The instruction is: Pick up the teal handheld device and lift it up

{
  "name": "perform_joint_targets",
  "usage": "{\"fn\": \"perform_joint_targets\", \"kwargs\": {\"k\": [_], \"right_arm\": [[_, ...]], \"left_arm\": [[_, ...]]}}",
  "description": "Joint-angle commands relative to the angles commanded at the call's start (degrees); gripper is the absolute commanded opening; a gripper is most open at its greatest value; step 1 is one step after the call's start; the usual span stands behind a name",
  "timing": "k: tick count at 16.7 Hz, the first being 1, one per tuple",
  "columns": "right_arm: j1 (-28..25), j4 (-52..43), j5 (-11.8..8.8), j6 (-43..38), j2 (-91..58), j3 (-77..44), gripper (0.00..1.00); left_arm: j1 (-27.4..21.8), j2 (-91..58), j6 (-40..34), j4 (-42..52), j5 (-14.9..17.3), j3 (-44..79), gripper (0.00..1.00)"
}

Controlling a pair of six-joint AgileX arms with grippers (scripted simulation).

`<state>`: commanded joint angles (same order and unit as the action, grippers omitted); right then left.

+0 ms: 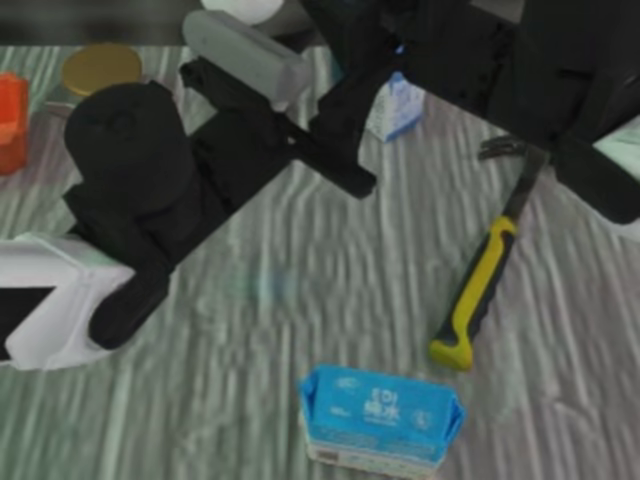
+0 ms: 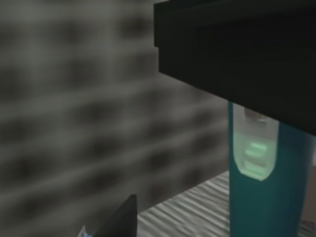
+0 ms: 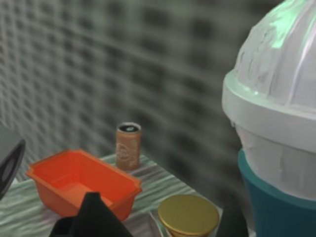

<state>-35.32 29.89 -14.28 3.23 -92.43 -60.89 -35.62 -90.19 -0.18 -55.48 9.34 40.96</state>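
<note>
Top view, left to right:
- 1 orange tray at the bench's left edge.
- 1 gold-lidded jar just beside the tray.
- The left arm, lying across the left half.
- 1 blue packet at the near edge.
- 1 white-and-blue carton at the far side.
- 1 hammer with a yellow-and-black handle, lying flat right of centre.
- The right arm, across the far right corner.

No teal body can be made out in this view.

The left wrist view supplies it. 1 teal handheld device stands upright close to the camera, its pale button strip facing the lens and a dark block above it. Its lower end is cut off by the frame edge. Of the left hand, only 1 dark tip shows. Whether that hand is clamped on the device cannot be told.

The right wrist view alone shows the device's round white head above the teal body. It also shows 1 brown can, standing behind the tray on the bench; the top view does not show the can. The right hand has its 2 dark tips apart, with nothing gripped; the jar is seen beyond them.

Count: 2 arms, 1 of every item.
</note>
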Motion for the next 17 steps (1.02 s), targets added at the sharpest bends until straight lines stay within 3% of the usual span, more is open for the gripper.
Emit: {"fn": "perform_joint_targets", "kwargs": {"k": [8,14,17], "right_arm": [[0.6,0.0,-0.1,0.0,0.9,-0.1,0.00],[5.7,0.1,-5.8,0.0,5.6,4.3,0.00],[6.8,0.0,-7.0,0.2,6.4,5.2,0.00]], "left_arm": [[0.6,0.3,0.2,0.1,0.0,-1.5,1.00],[3.7,12.6,0.0,0.6,1.8,-13.2,1.00],[4.2,14.8,-0.1,0.6,2.2,-15.3,1.00]]}}
